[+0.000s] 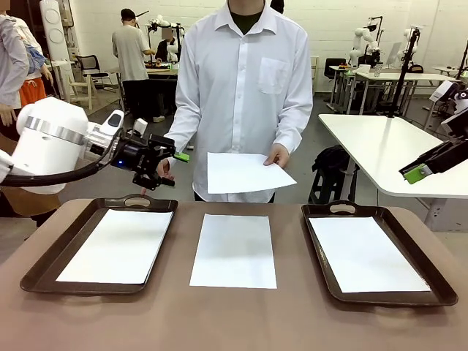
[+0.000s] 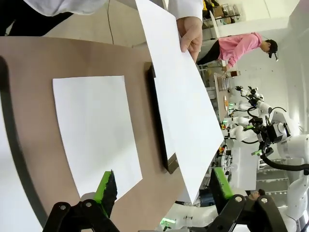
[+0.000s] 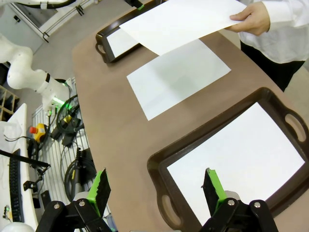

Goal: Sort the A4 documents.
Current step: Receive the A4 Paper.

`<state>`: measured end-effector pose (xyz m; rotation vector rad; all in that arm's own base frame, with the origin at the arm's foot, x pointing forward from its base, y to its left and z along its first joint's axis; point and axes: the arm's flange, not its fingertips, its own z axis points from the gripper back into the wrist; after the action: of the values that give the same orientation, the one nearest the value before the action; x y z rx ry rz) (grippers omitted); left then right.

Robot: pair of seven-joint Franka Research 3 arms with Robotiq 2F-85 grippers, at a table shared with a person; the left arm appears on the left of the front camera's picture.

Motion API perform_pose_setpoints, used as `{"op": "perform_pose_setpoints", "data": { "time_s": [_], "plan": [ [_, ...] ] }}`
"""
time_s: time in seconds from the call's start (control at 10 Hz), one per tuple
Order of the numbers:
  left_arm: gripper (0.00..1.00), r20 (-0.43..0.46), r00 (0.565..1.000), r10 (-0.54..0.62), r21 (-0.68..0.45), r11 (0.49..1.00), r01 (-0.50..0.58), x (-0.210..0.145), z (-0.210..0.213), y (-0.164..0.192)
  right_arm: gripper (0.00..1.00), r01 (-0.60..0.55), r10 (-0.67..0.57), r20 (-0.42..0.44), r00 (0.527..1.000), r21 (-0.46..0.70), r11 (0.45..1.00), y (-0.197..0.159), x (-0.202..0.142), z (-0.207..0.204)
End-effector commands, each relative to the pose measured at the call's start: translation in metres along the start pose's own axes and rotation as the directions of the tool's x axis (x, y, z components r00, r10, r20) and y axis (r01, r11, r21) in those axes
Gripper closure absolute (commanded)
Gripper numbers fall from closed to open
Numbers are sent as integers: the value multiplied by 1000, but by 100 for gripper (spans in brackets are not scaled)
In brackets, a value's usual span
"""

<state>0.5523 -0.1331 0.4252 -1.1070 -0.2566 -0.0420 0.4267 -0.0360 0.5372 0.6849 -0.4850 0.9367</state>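
Left tool (image 2: 162,180) wide open, empty, near held sheet (image 1: 238,172) in person's hand (image 1: 277,155), right tool (image 3: 157,180) wide open, empty, another sheet (image 1: 234,250) on counter (image 1: 234,322) between two sheet-lined trays (image 1: 44,272)

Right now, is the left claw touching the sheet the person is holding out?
Apart. The front view shows a gap between the green tip of the open left claw and the left edge of the held sheet.

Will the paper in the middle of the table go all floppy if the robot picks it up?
Probably a bit: the sheet looks very thin, so it would likely droop if held by one edge. It lies flat on the table, so it is probably hard to pinch and may slide when pushed.
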Motion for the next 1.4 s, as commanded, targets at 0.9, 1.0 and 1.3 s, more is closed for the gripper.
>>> {"op": "perform_pose_setpoints", "data": {
  "time_s": [0.9, 1.0, 1.3],
  "plan": [
    [0, 18, 988, 155, -165, 975, -150, 69, -94, 4, 0, -8, 8, 2, 1000, 1, 1000, 1, -1, 0],
    [0, 18, 986, 164, -166, 973, -159, 72, -97, 5, 0, -8, 8, 2, 1000, 1, 1000, 1, -1, 0],
    [0, -41, 979, 199, -212, 956, -203, 65, -115, 8, 0, -8, 8, 2, 1000, 1, 1000, 1, -1, 0]
  ]
}}
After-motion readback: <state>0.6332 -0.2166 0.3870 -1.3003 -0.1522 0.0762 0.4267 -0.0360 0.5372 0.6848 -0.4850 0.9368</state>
